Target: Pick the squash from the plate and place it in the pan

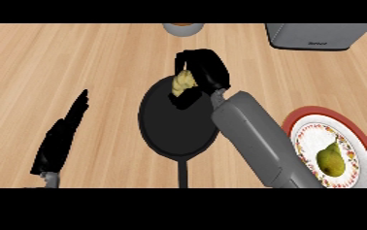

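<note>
Left hand (61,139): open, resting near the desk's near-left edge.
Plate (301,122): near-right edge, carrying a pear-like fruit (330,158).
Pan (168,127): centre, handle toward the near edge.
Right hand (203,73): curled round the squash (182,82), above the pan's far rim.
Risk: released here, the squash may strike the rim and roll out toward the desk's far edge.

Light wooden counter (86,59), grey appliance (315,35) at its far edge

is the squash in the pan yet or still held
Held: the right hand curls round the squash over the pan's far rim.
</note>
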`<state>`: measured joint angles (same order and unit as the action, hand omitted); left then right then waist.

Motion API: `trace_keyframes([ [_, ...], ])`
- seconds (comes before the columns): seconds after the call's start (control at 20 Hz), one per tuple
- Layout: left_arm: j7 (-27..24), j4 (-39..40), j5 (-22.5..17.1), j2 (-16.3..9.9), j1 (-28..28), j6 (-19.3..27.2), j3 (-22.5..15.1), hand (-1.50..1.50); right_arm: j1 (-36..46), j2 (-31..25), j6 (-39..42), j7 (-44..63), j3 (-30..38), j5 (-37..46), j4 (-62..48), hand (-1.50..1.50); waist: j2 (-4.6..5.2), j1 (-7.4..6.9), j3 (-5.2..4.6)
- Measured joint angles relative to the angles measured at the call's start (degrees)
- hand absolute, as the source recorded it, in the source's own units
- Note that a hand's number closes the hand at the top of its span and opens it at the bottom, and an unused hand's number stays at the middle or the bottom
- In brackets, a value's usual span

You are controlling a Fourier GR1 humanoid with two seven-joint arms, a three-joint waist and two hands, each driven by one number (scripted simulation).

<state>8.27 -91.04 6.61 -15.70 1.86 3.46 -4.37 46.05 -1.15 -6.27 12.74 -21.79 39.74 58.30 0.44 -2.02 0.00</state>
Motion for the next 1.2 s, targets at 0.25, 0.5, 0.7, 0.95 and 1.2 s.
trace_keyframes([
  [0.25,0.5,0.9,0.5,0.3,-2.1,-0.5,-0.2,0.00,6.1,0.8,-3.2,0.3,-6.5,-4.2,-12.5,1.50,0.37,-1.44,-0.01],
  [0.5,-0.1,2.0,0.7,0.9,-3.4,-1.1,-1.0,0.00,5.3,1.0,-1.4,-0.5,-8.3,-14.3,-17.7,-1.50,0.89,-3.05,0.03],
  [0.7,0.1,1.3,1.3,1.1,-3.5,-1.3,-1.7,0.00,4.2,1.1,-0.9,0.2,-7.8,-24.4,-19.9,-1.50,1.07,-4.45,0.09],
  [0.95,0.3,1.4,1.7,1.5,-4.1,-1.3,-2.2,0.00,4.0,1.1,-7.0,-4.9,-7.4,-34.0,-19.4,-1.50,1.16,-4.86,0.14],
  [1.2,0.3,1.1,1.9,1.7,-3.6,-1.2,-2.2,0.00,5.0,1.1,-15.6,-10.6,-5.4,-41.5,-19.5,-1.50,0.98,-4.42,0.13],
])
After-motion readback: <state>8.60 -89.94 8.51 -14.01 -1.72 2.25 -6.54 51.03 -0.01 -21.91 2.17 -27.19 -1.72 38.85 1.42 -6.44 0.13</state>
